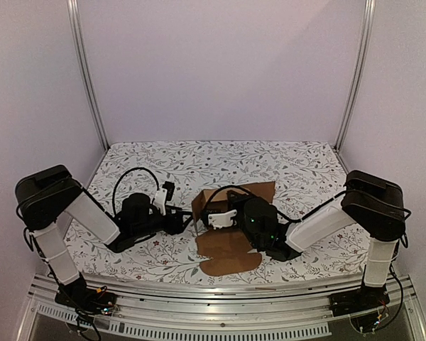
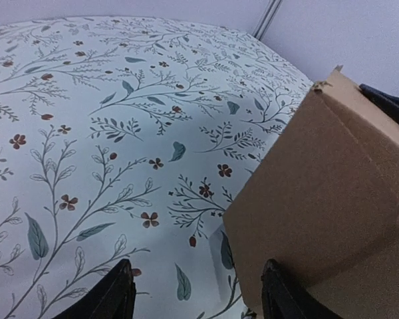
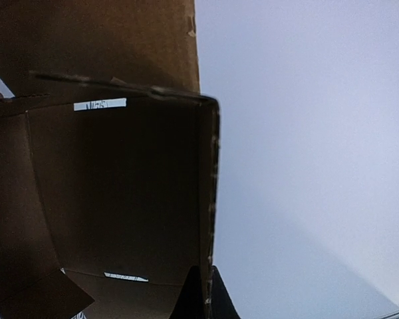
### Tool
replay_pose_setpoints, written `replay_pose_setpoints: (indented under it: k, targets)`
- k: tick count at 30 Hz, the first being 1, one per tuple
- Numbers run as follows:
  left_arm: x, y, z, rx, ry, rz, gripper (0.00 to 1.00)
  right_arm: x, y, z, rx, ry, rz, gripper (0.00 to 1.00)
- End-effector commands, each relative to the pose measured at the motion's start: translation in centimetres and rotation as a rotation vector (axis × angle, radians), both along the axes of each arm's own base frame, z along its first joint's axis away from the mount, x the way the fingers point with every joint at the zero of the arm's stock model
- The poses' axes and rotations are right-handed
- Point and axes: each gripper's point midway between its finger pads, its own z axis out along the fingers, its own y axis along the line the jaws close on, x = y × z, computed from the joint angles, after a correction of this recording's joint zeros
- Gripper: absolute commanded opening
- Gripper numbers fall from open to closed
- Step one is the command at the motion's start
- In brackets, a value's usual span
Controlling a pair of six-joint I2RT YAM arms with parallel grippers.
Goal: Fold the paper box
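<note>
A small brown paper box [image 1: 261, 190] is sitting half-formed near the middle of a patterned tablecloth [image 1: 298, 163], with a gripper reaching in to it from each side. One large flap [image 1: 227, 257] is lying flat on the cloth on the near side of the box, while the other panels are standing up. The left gripper [image 2: 198, 282] is hovering low at the box's left wall with its fingers spread wide and holding nothing; whether one finger is touching that wall cannot be told. The right gripper [image 3: 201, 298] is reaching in from the box's right and looking into its dark interior, its fingers pressed together on what appears to be the thin edge of an upright wall. The box is probably going to handle as something very light: stiff across its panels, willing to bend along its creases, easy to slide over the cloth or to crush if squeezed hard. Pinching a panel at its edge, close to a crease, while the other gripper is pushing a flap, looks like the safest hold. The cloth under the box is white, printed with green leafy sprigs and small reddish flowers. Behind and beside the box, plain pale walls [image 1: 220, 71] are enclosing the space, with slim metal posts [image 1: 89, 78] standing in the far corners.
</note>
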Motion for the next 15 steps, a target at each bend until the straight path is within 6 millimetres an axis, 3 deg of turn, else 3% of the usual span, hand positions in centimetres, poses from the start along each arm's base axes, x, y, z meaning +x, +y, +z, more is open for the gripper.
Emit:
replay_pose_setpoints:
  k: [1, 5, 9, 15]
  targets:
    - [-2.2, -2.1, 1.5, -0.013, -0.067, -0.131, 0.65, -0.1, -0.8, -0.1, 0.013, -0.021, -0.027, 0.00]
    - [-2.3, -2.1, 1.5, 0.020, -0.077, -0.127, 0.65, -0.3, -0.9, -0.3, 0.004, -0.010, -0.021, 0.00]
    - [-1.9, -3.9, 1.3, 0.042, -0.094, -0.171, 0.66, -0.5, -0.8, -0.9, -0.004, 0.013, -0.015, 0.00]
    - [-4.1, -6.4, -0.1, 0.150, -0.131, -0.288, 0.66, -0.8, -0.8, -2.2, -0.027, 0.030, -0.010, 0.00]
